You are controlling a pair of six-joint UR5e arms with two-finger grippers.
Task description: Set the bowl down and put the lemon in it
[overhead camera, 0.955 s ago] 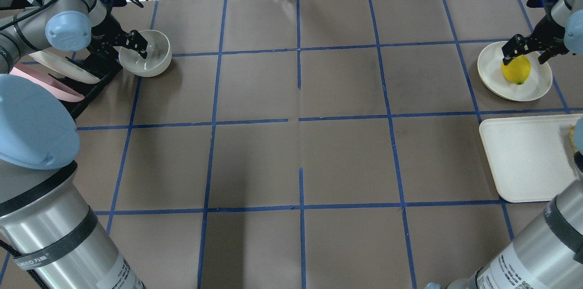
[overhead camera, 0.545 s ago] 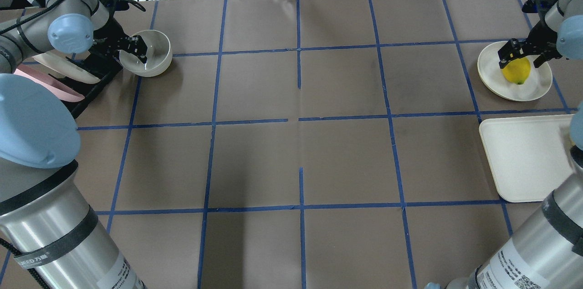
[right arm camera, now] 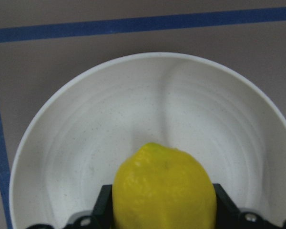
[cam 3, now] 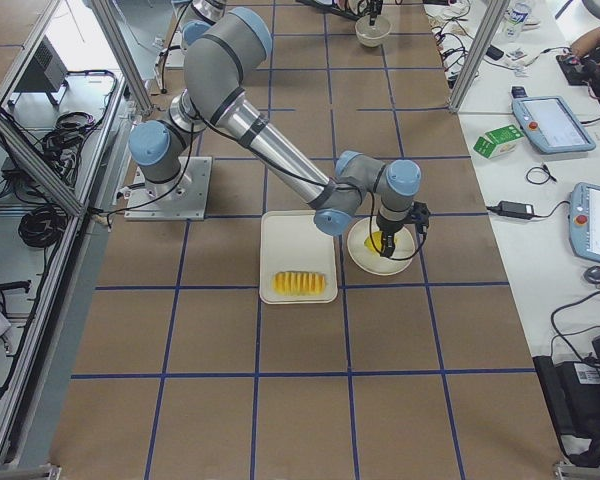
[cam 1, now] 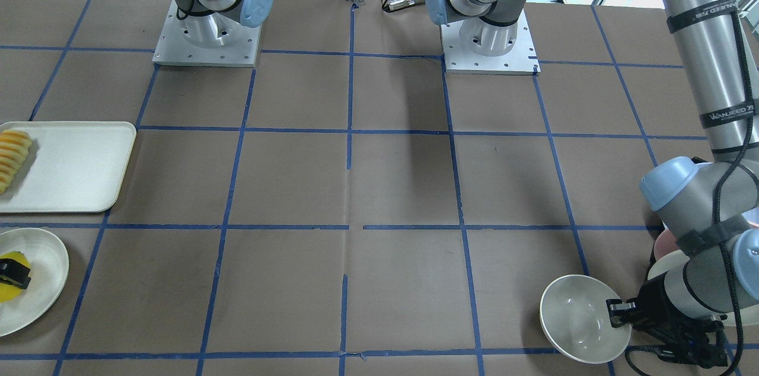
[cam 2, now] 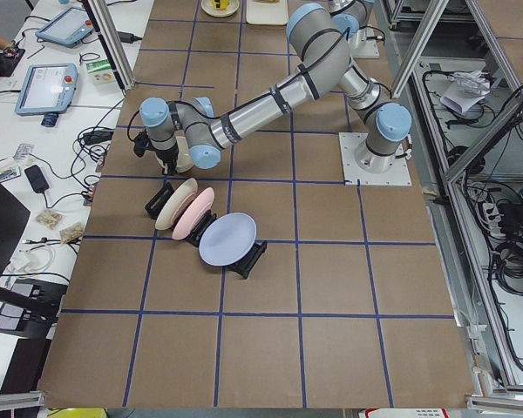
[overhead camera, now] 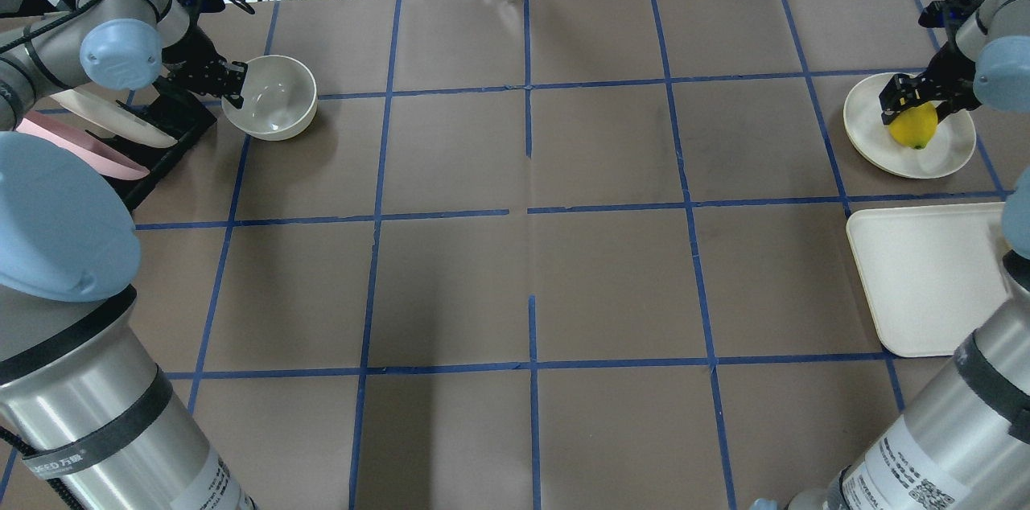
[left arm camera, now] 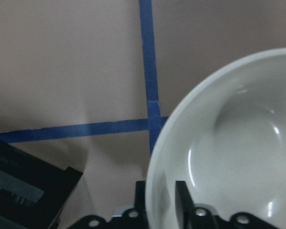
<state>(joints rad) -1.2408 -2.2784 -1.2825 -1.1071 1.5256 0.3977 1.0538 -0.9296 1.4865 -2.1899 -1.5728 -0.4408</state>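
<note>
The left gripper point(overhead camera: 235, 87) pinches the bowl point(overhead camera: 278, 101) by its rim; the right gripper point(overhead camera: 913, 104) clasps the lemon point(overhead camera: 914, 129), well apart from the bowl across the worktop point(overhead camera: 595, 252).

Bowl point(overhead camera: 272, 98) far-left on table point(overhead camera: 531, 252), just right of rack point(overhead camera: 181, 120) w/ plates point(overhead camera: 96, 112); left end effector point(overhead camera: 237, 88) at its left rim. Lemon point(overhead camera: 912, 126) on plate point(overhead camera: 937, 160) far-right, betw. right end effector point(overhead camera: 908, 104) fingers. Tray point(overhead camera: 925, 277) just robot-side of plate, sliced food point(cam 1: 13, 159) at tray's right end.

Bowl point(overhead camera: 272, 98) level now, perhaps airborne.
</note>
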